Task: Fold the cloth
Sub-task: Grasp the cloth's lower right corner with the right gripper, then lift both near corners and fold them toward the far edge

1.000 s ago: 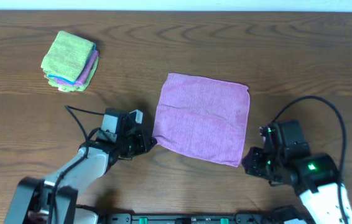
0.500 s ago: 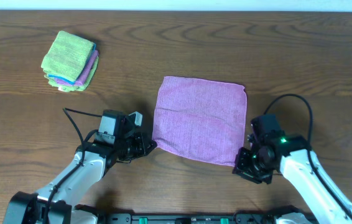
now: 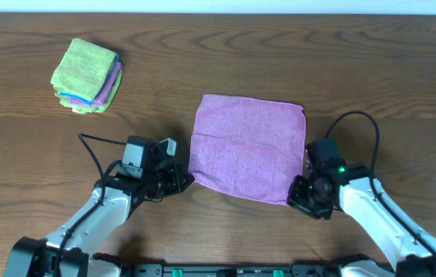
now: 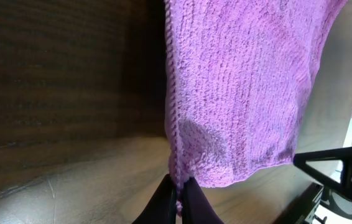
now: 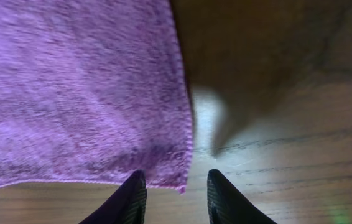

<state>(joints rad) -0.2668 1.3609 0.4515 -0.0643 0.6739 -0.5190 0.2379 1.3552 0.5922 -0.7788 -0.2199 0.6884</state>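
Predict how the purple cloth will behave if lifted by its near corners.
Probably floppy: the purple cloth lies flat with soft wrinkles, and its corner bunches where the left gripper pinches it. Likely light, being thin terry. Its nubby weave should grip, not slip, on the wooden table.

1 stack of folded cloths (image 3: 87, 75) is crowding my table's (image 3: 372, 69) far-left corner; bare wood is running along its far edge.

We read no legible text, label, brand, number or sign in any of the three views. Surfaces checked: the cloth (image 3: 249, 150), the folded stack (image 3: 87, 75) and the table (image 3: 372, 69). None shows markings.
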